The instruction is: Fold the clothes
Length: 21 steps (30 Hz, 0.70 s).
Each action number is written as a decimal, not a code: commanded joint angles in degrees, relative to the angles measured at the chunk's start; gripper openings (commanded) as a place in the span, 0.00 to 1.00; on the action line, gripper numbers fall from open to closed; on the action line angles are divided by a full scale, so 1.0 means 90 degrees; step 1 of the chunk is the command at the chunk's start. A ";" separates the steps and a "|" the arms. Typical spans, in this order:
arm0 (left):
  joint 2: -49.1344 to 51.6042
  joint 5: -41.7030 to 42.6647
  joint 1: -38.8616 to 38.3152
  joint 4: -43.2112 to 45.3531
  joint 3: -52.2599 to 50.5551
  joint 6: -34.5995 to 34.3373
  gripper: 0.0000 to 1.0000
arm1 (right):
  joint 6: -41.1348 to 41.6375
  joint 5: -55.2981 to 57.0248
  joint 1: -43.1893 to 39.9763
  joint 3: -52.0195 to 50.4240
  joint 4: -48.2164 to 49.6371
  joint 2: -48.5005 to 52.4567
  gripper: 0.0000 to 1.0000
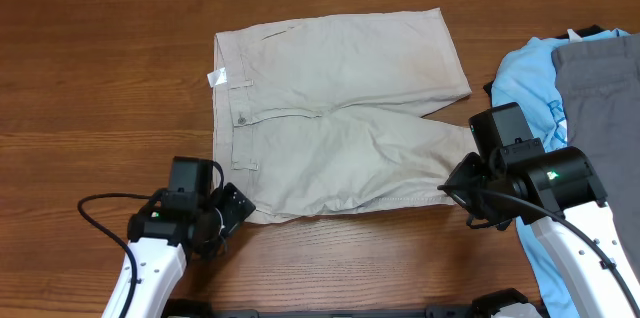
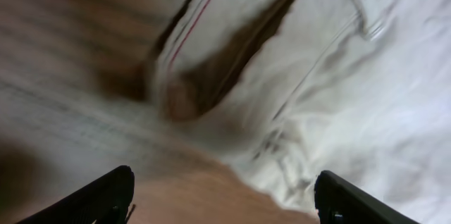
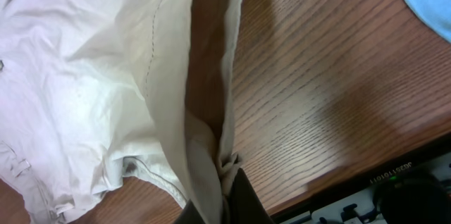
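Overhead view of the opening grasp of the fold. The shorts (image 1: 340, 108) lie flat at the centre of the desk (image 1: 100, 78), with the waistband toward 9 o'clock and both legs toward 3 o'clock; the button (image 1: 241, 120) and white label (image 1: 217, 78) face up. The right pincer (image 1: 455, 188) sits at the hem of the near leg, at about 4 o'clock of the garment. Its wrist view shows the fingers pressed together on a bunched fold of that hem, with the cloth raised well off the wood. The left pincer (image 1: 238, 213) stands at the near corner of the waistband, at about 7 o'clock. Its fingers are spread wide and, in its blurred wrist view, hold nothing; the corner lies just ahead of the tips. Risks, as judged: with only one side secured, a lift by the right arm would drag or skew the garment rather than fold it. The right hold is a thin pinch near the edge; it may slip out, or it may have caught only the top layer of the leg, so that the layers part. The left pincer, closing from here, could miss the corner or press it into the desk and crease it. A light blue T-shirt (image 1: 525, 78) and a grey garment (image 1: 600, 88) lie at 3 o'clock, close to the right arm, where a wide sweep could snag them.
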 commanded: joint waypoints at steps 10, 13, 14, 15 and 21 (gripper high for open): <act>0.0121 0.0073 -0.0002 0.1392 -0.0729 -0.0879 0.33 | -0.0046 0.0075 0.0017 0.0109 0.0034 -0.0051 0.04; 0.0121 0.0104 -0.0002 0.1450 -0.0719 -0.0877 0.04 | -0.0046 0.0075 0.0017 0.0109 0.0029 -0.0051 0.04; 0.0121 0.0151 -0.0002 0.1447 -0.0704 -0.0826 0.04 | -0.0049 0.0075 0.0017 0.0109 0.0022 -0.0051 0.04; 0.0121 0.0260 -0.0002 0.1447 -0.0675 -0.0658 0.04 | -0.0046 0.0100 0.0017 0.0109 0.0007 -0.0051 0.04; 0.0114 0.0690 0.0000 0.0627 0.0046 0.0901 0.04 | -0.0053 0.0408 0.0017 0.0112 -0.0369 -0.0053 0.04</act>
